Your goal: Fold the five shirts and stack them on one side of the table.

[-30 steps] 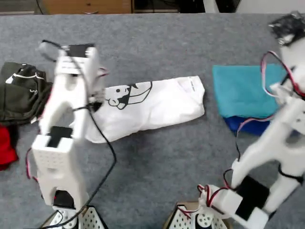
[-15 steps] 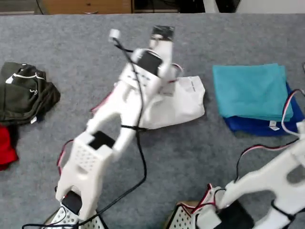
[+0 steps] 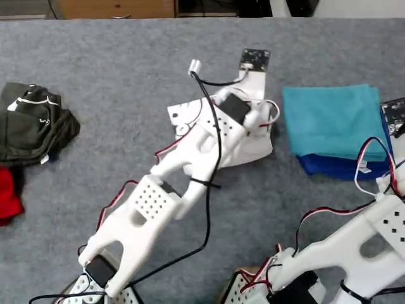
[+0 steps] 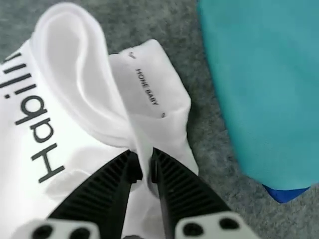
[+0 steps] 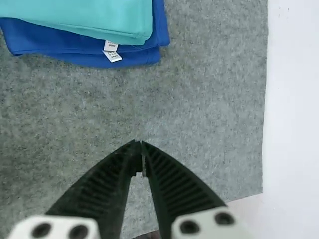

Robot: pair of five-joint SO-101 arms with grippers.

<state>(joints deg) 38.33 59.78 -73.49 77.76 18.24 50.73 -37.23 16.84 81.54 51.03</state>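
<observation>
A white shirt (image 3: 253,142) lies doubled over at the table's middle, and my left gripper (image 3: 258,121) is shut on a fold of it. Up close the black fingers (image 4: 164,179) pinch the white shirt (image 4: 99,94) just beside the folded teal shirt (image 4: 264,79). The teal shirt (image 3: 329,120) lies on a folded blue shirt (image 3: 342,166) at the right side. My right gripper (image 5: 140,149) is shut on nothing, hanging over bare grey cloth near the blue shirt (image 5: 84,42) and teal shirt (image 5: 79,15). A crumpled dark green shirt (image 3: 31,123) and a red shirt (image 3: 6,193) lie at the far left.
The left arm (image 3: 164,202) stretches diagonally from the front left to the middle. The right arm (image 3: 367,234) stands at the front right. The table's right edge (image 5: 265,99) runs close to the right gripper. Grey cloth (image 3: 126,63) covers the table.
My left gripper has carried the white shirt's left end across to the right, folding it over the right half. The right arm has drawn back toward the front right.
</observation>
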